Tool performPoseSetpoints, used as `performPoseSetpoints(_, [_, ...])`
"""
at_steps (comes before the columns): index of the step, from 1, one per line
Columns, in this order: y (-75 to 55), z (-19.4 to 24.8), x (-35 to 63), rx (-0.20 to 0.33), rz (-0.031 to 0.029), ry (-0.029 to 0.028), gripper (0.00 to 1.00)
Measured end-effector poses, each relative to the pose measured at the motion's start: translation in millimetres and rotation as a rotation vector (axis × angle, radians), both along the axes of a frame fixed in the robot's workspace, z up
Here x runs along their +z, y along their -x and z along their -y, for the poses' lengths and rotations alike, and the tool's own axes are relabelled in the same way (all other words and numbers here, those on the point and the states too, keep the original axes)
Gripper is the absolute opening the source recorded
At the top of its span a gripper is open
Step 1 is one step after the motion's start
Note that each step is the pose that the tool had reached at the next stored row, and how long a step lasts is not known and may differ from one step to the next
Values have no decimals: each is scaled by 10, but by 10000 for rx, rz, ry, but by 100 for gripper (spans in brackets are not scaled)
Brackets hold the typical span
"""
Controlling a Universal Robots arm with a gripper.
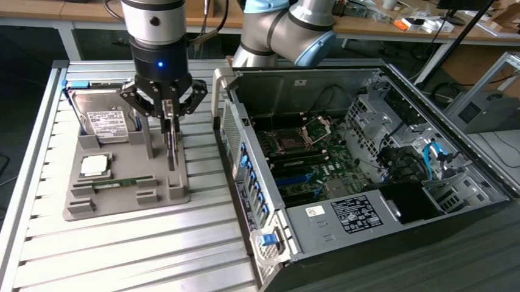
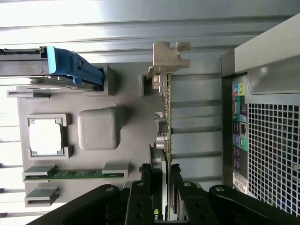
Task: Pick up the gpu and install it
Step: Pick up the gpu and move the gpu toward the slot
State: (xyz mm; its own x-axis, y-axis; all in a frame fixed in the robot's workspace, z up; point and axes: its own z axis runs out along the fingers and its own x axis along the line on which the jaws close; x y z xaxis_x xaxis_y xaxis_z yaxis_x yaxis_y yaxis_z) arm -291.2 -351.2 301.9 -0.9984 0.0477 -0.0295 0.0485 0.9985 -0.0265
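Two fingers [image 2: 139, 206] of the hand [image 1: 169, 117] pinch the gpu [image 1: 172, 149], edge-on, long axis twelve-to-six in the exterior view; we cannot see its faces.

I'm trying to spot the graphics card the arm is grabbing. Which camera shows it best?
The wrist view: the gpu runs edge-on from its silver bracket to the gripper. The exterior view gives a thin dark strip below the gripper.

We see slatted silver table [image 1: 122, 255], ribs running across exterior view; grey holder tray [image 1: 114, 205] flat on it toward exterior view's left; open computer case [image 1: 325, 226] lying on its side toward exterior view's right, just beside tray; narrow strip of bare slats between them; we note more bare slats along near edge.
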Motion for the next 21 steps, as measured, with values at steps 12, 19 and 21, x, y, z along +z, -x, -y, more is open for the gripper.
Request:
performPoseSetpoints(12, [0,0,101,0,0,-3,27])
performPoseSetpoints(19, [0,0,168,0,0,-2,27])
performPoseSetpoints(21, [0,0,184,0,1,-3,27])
